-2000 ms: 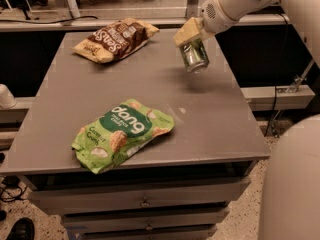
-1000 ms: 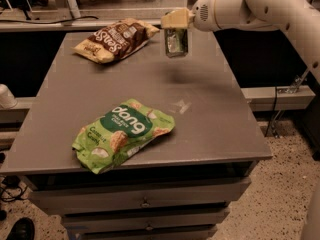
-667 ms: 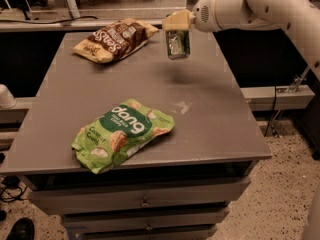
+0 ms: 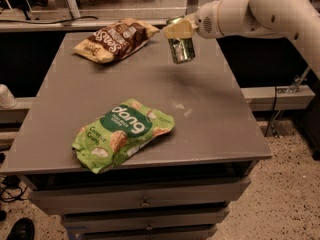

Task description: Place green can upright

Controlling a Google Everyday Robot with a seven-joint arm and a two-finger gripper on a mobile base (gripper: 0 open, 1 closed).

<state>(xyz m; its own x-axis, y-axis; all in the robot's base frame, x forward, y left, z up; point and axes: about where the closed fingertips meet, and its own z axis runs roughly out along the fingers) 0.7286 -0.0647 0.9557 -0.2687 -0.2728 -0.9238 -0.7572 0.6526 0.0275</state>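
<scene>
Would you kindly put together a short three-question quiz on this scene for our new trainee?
1. True or false: the green can stands free on the table.
2. Which lies nearest the table's front edge? A) brown snack bag B) green snack bag C) green can
3. How many snack bags lie on the table?

Key
1. False: the gripper, above the table's far edge and right of centre, holds the can in the air, jaws shut on its top.
2. B.
3. Two.
</scene>
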